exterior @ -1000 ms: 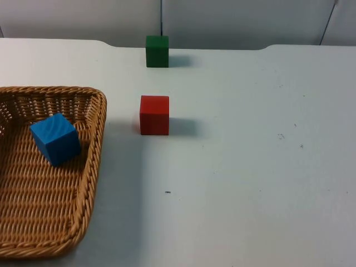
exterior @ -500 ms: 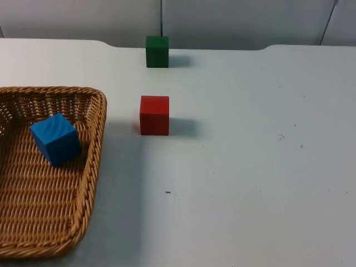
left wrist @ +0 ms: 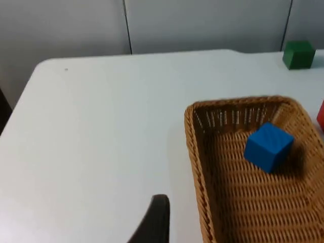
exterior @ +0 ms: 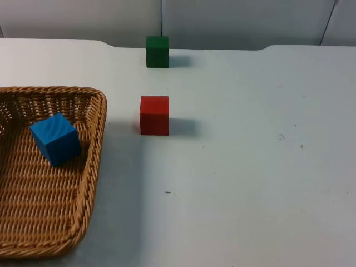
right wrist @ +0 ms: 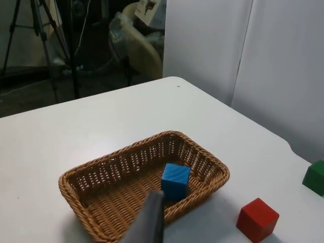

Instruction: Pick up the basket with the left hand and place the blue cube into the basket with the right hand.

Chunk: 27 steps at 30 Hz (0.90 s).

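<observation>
Nothing moved since earlier frames: blue cube (exterior: 55, 138) rests in basket (exterior: 89, 183) on bench (exterior: 250, 167). Placement looks complete. Left tool (left wrist: 154, 223), right tool (right wrist: 149, 220) grip state: cannot tell.

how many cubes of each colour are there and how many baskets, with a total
blue cube: 1, lying in the basket
red cube: 1, on the table
green cube: 1, on the table near the partition wall
basket: 1, wicker
total: 4 things
</observation>
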### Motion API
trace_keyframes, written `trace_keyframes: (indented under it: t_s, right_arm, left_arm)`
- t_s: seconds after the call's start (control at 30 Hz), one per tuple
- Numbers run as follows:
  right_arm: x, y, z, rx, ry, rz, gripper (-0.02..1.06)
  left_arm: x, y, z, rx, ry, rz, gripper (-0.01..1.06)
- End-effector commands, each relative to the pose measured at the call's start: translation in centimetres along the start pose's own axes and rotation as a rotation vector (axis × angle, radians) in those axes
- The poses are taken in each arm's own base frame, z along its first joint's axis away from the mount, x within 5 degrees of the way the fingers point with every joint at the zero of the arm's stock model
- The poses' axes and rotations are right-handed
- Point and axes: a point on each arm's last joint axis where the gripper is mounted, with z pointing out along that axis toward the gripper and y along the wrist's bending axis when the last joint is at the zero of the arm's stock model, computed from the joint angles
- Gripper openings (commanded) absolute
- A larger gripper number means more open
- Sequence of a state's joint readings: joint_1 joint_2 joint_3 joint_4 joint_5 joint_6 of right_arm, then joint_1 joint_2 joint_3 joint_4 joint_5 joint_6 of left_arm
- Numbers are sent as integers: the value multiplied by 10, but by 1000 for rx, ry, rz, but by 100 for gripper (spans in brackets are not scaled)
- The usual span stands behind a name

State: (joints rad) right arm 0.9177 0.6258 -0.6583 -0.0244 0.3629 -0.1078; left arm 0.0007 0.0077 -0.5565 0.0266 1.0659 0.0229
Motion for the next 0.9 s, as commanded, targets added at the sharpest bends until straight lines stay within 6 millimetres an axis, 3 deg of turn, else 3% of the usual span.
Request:
trace_keyframes:
  t_s: [0.0, 0.53, 0.7, 0.87]
  right_arm:
    - [1, 0, -1, 1, 0, -15, 87]
    - [9, 0, -4, -3, 88, -75, 87]
    - [13, 0, -15, -4, 109, -76, 87]
    - [34, 3, -38, 3, 86, -50, 87]
  left_arm:
    - [4, 0, 1, 0, 20, -10, 84]
    - [11, 2, 9, -23, 51, -4, 84]
    - [10, 2, 9, -20, 50, 6, 84]
    - [10, 2, 9, -18, 50, 5, 84]
